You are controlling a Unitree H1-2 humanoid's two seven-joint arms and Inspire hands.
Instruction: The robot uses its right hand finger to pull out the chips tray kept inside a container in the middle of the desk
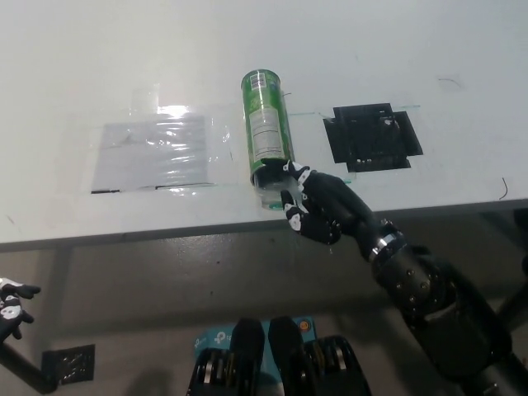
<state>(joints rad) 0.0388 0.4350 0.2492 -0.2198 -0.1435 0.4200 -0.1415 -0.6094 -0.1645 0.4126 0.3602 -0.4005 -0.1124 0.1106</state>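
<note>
Head view, single frame. You have one green chips container (266,128) lying on its side in the middle of the white desk (74,74), long axis running away from the robot, open mouth at the near desk edge. At that mouth a pale, clear rim of the chips tray (269,194) shows, just beyond the green wall; whether that is tray already drawn out or only the container's lip, you cannot tell from this angle.

The right hand (318,210) is at the mouth, fingers curled, with one fingertip (289,168) hooked against the opening on its right side. It is touching the rim, not clamped around the can. Judgement: the reach is done and the hook is set or nearly set; the pull itself is barely started, if at all. What is left is most of the draw toward the desk edge, and the can sits free, so it may slide with the tray.

The left hand (11,307) rests low at the far left, at about desk level; its state cannot be told.

Count: one container, one tray, one clear plastic sheet (153,153) left of the can, one black square mat (373,136) to its right.
</note>
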